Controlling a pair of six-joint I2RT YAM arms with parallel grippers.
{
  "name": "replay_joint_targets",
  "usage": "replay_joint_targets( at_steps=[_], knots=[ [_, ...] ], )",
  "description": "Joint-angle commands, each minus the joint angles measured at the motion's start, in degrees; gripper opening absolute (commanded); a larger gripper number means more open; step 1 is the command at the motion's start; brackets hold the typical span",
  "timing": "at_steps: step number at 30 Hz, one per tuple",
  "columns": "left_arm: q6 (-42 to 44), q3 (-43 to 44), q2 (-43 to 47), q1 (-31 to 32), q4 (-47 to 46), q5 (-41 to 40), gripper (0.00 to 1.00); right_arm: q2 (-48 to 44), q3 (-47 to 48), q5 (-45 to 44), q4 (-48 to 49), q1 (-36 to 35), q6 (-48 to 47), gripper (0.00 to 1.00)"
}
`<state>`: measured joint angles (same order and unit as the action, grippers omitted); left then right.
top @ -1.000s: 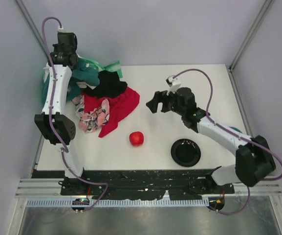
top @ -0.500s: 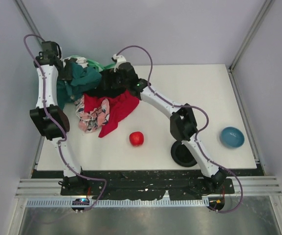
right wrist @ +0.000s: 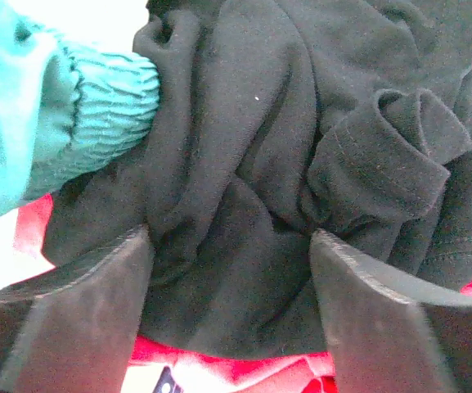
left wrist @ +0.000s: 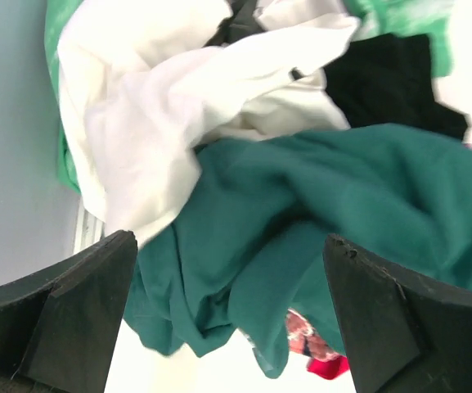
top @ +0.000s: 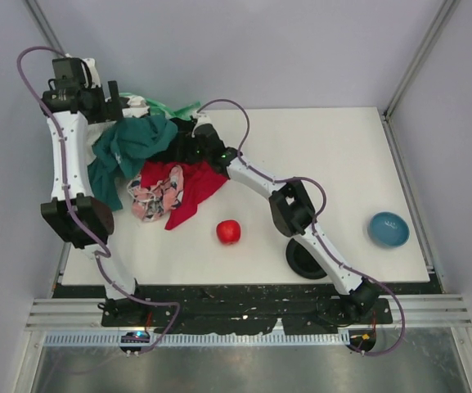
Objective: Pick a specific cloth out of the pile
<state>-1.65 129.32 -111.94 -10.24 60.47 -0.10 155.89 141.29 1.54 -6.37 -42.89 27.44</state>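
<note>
At the pile [top: 158, 192], right gripper [right wrist: 229, 246] sits unclenched, fingers astride a fold of the black cloth [right wrist: 260, 123], likely to pinch it; left gripper [left wrist: 229, 246] hangs wide, empty, above the dark teal cloth [left wrist: 317, 188].

Plain black cloth [right wrist: 252, 164], limp, bunched in deep folds, lying in the jumbled multicoloured pile [top: 158, 176]

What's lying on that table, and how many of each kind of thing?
Cloths: 6 (black cloth, dark teal cloth, white cloth, mint green cloth, red cloth, pink floral cloth)
Red apple: 1
Black plate: 1
Blue bowl: 1
Total: 9
</note>
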Motion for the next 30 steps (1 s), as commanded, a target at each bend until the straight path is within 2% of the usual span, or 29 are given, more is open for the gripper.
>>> replay_joint_targets(
  at_steps=[1,2,3,4,5,6,8,13,16,21,25,30],
  knots=[
    [-2.39,-1.52,7.34,0.31,-3.16,7.65,1.0,1.16,4.34,-1.37,3.82,0.09,2.96,0.75],
    [-2.74,-2.31,8.22,0.31,-3.86,8.35,1.0,1.34,4.34,-1.37,4.43,0.09,2.97,0.67],
    [-3.09,-3.27,9.45,0.4,-4.65,9.14,0.99,1.34,4.25,-1.28,4.79,0.09,2.88,0.64],
    [-3.36,-4.5,10.5,0.31,-5.61,10.37,0.99,1.25,4.25,-0.58,5.49,0.09,2.88,0.49],
    [-3.88,-5.73,11.3,0.31,-6.41,11.34,0.99,1.17,4.43,0.3,5.58,0.27,2.88,0.38],
    [-4.41,-6.79,12.26,0.31,-7.2,12.13,0.99,0.56,4.52,0.57,5.32,0.27,2.71,0.19],
    [-5.46,-8.81,13.41,0.31,-8.69,14.24,0.99,-1.63,3.99,0.57,4.18,0.53,1.31,0.05],
    [-8.63,-11.36,13.59,1.01,-10.54,20.48,0.99,-11.38,-1.28,-1.36,1.37,2.11,-6.86,0.06],
    [-10.38,-13.21,13.15,2.15,-11.16,23.38,1.0,-19.21,-3.65,-6.18,-0.48,2.99,-13.27,0.05],
    [-11.97,-20.05,14.46,6.27,-13.0,24.54,0.99,-29.22,-5.59,-11.64,-1.1,4.57,-22.15,0.05],
    [-13.64,-29.79,18.76,8.65,-17.56,23.83,0.99,-35.2,-5.06,-12.18,-3.12,7.03,-23.14,0.06],
    [-14.61,-39.74,23.78,9.71,-21.53,23.22,1.0,-43.11,-4.54,-6.91,-3.38,12.64,-19.71,0.05]
  ],
)
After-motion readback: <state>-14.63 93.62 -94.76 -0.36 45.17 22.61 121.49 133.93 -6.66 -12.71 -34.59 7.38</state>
